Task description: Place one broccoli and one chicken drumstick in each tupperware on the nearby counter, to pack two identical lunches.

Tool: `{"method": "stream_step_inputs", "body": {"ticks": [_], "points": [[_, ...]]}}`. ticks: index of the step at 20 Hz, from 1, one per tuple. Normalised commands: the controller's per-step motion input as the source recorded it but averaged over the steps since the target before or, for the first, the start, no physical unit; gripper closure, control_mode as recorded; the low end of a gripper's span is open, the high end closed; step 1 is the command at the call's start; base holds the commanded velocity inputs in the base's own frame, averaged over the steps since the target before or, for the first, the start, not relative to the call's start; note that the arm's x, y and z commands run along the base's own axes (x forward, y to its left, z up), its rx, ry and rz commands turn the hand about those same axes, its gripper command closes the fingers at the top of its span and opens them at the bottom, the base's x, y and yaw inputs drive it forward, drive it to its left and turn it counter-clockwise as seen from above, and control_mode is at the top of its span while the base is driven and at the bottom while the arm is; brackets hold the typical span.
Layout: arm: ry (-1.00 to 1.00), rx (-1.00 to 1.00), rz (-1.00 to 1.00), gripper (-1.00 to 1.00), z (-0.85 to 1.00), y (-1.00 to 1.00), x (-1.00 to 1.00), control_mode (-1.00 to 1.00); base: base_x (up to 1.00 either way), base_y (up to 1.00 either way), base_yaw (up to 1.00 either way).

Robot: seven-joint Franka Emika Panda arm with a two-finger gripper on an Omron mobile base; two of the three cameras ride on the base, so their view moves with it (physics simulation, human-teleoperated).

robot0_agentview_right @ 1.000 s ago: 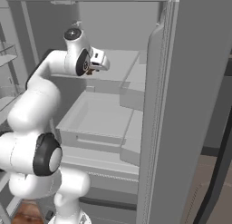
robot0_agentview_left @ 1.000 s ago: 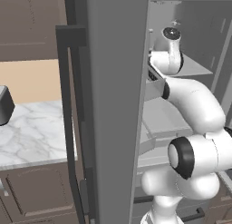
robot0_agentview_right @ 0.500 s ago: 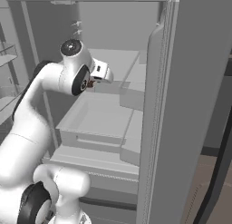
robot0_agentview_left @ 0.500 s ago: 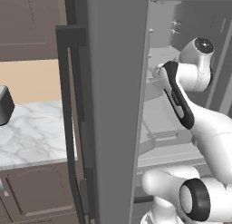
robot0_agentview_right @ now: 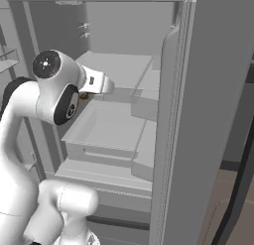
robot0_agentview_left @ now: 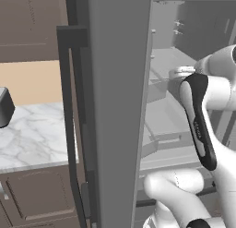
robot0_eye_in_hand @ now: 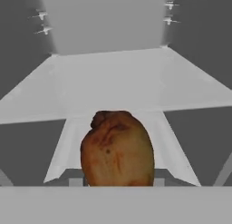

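My gripper (robot0_agentview_right: 88, 92) is inside the open fridge, just above a shelf, shut on a chicken drumstick (robot0_eye_in_hand: 117, 148). The drumstick is a lumpy golden-brown piece that sits between the fingertips in the hand view. From the right base camera only a small brown bit of the drumstick (robot0_agentview_right: 84, 96) peeks out under the white hand. The white marble counter (robot0_agentview_left: 37, 135) lies left of the fridge. On it, cut by the picture's left edge, stands a dark rounded box (robot0_agentview_left: 4, 107); I cannot tell whether it is a tupperware. The broccoli is out of view.
The fridge's tall grey left door (robot0_agentview_left: 115, 107) stands open between the arm and the counter. Its right door (robot0_agentview_right: 198, 115) stands open on the other side. Pale shelves (robot0_eye_in_hand: 118, 78) and a drawer (robot0_agentview_right: 106, 132) lie under and ahead of the hand. Brown cabinet doors (robot0_agentview_left: 37, 199) sit below the counter.
The arm has folded and its elbow has swung outward. The hand has dropped a little toward the shelf front, with the drumstick still in it.
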Motion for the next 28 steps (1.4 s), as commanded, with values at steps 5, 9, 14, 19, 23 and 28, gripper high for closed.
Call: {"method": "stream_step_inputs", "body": {"ticks": [5, 9, 14, 19, 23, 28], "points": [[-0.12, 0.0, 0.01, 1.0, 0.52, 0.0, -0.79, -1.0, 0.0, 0.0, 0.0], [-0.01, -0.03, 0.0, 1.0, 0.01, 0.0, -0.72, 1.0, -0.25, 0.0, 0.0], [0.0, 0.0, 0.0, 1.0, 0.0, 0.0, 0.0, 1.0, -1.0, 0.0, 0.0], [0.0, 0.0, 0.0, 1.0, 0.0, 0.0, 0.0, 1.0, -1.0, 0.0, 0.0], [0.0, 0.0, 0.0, 1.0, 0.0, 0.0, 0.0, 1.0, -0.99, 0.0, 0.0], [0.0, 0.0, 0.0, 1.0, 0.0, 0.0, 0.0, 1.0, -0.85, 0.14, 0.0]]}}
